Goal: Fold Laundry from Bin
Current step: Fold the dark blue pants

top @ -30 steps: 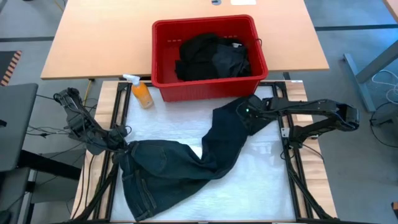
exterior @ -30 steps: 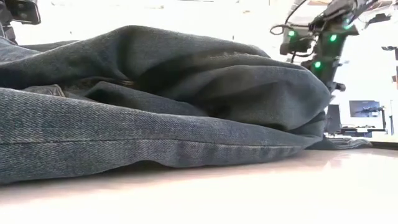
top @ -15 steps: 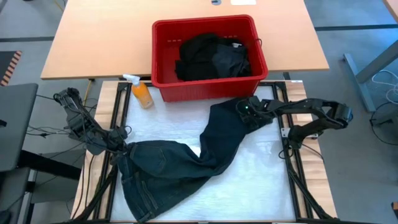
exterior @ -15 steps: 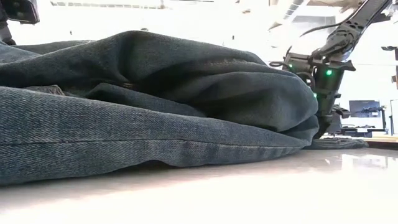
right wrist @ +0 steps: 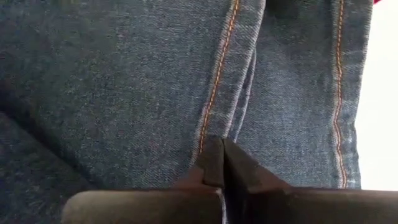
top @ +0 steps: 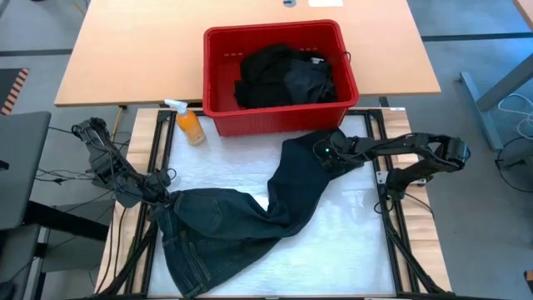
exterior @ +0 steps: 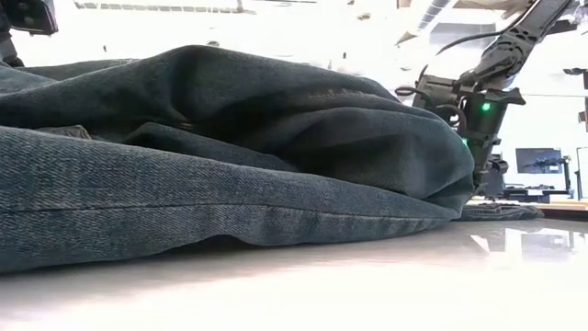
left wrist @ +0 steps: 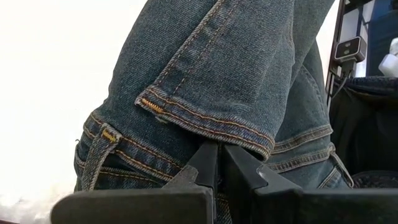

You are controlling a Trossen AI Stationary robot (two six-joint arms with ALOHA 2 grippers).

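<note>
One jeans (top: 250,212), one bin (top: 279,112), one bottle (top: 190,125).

An orange spray bottle (top: 189,123) with a white nozzle stands on the white work surface just beside the near left corner of the red tub. A tan table (top: 150,50) fills the far part of the high view. A white sheet (top: 350,242) covers the work surface, framed by black rails (top: 398,242). Loose cables (top: 58,171) trail at the left, next to a dark grey panel (top: 21,167). In the low view a monitor (exterior: 537,161) shows in the room at the far right
</note>
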